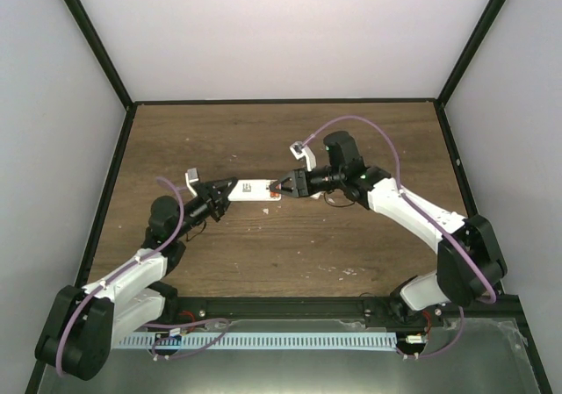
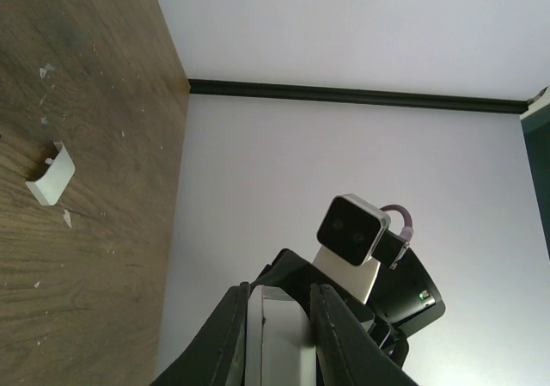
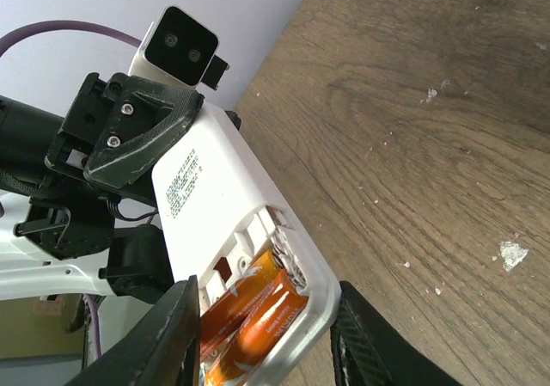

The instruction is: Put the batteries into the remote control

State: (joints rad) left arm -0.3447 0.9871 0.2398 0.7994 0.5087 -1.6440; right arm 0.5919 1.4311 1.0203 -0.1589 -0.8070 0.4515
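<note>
The remote control [image 1: 250, 189] is a white slab held off the table between my two grippers. My left gripper [image 1: 226, 190] is shut on its left end, and the white slab [image 2: 277, 330] fills the space between the fingers [image 2: 225, 339]. In the right wrist view the remote [image 3: 215, 180] shows its open compartment with the two orange batteries [image 3: 258, 304] lying side by side inside. My right gripper [image 1: 283, 187] is open and straddles that end [image 3: 266, 347]. Its right finger [image 3: 369, 347] stands a little clear of the remote.
A small plain white square piece [image 2: 50, 175] lies on the brown wooden table [image 1: 290, 254], and shows from above partly hidden under my right gripper. Pale walls and a black frame [image 1: 285, 102] bound the far and side edges.
</note>
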